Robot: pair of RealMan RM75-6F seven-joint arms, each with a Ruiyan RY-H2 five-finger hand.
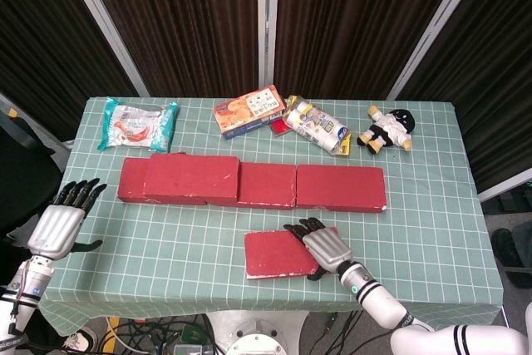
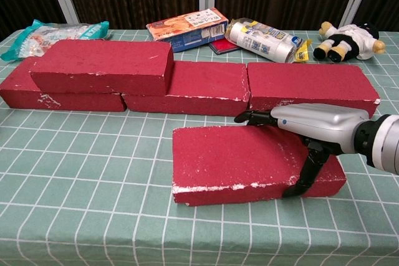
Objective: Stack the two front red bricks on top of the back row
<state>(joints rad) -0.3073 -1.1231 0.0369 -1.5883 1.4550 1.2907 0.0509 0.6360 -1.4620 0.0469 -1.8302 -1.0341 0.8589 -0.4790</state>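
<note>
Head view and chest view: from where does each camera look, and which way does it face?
Head view: high above the near table edge, looking down; shows left hand and right hand.
Chest view: low at the near edge, facing the back; shows only the right hand.
Shared: front red brick, back row of bricks.

Right hand point(image 2: 308, 130) flat over the front brick point(image 2: 249, 163), thumb down its near side, back row point(image 2: 187, 82) beyond.

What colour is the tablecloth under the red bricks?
The checked tablecloth is green with a thin white grid, clearest in the chest view.
</note>
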